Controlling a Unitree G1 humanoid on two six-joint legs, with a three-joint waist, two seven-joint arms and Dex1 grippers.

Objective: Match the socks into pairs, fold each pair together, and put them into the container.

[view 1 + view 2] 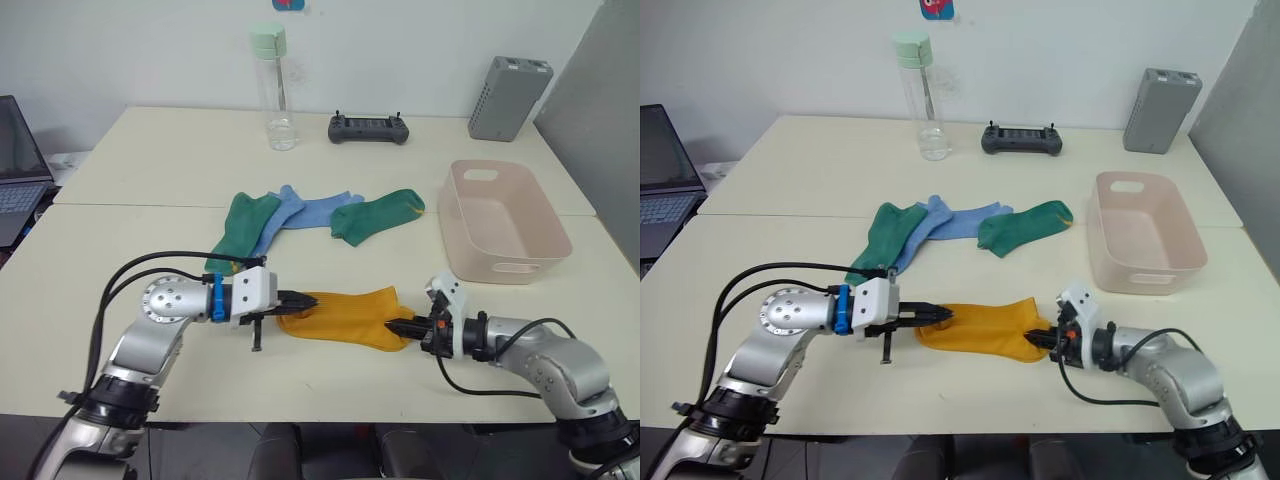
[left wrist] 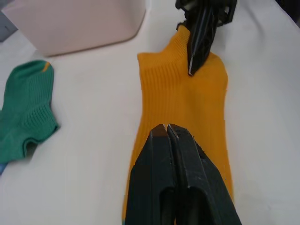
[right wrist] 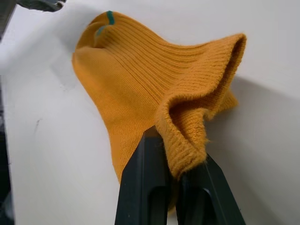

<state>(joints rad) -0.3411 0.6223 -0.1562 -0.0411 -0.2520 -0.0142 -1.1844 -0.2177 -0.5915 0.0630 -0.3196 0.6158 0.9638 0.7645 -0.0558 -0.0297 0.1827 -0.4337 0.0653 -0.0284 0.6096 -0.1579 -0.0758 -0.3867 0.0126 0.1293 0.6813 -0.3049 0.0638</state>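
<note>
I see mustard-yellow ribbed ankle sock (image 1: 345, 315) flat on near counter (image 1: 150, 170), between both hands. My left hand (image 1: 300, 299) fingers together over toe end. My right hand (image 3: 176, 176) clamped on bunched cuff. Pale pink plastic tub (image 1: 545, 240) far right. Green and blue socks (image 1: 300, 215) beyond.

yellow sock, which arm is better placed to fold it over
Right. The right gripper is shut on the yellow sock's cuff, lifting it. The left gripper is shut at the toe end, well placed to pin it.
</note>
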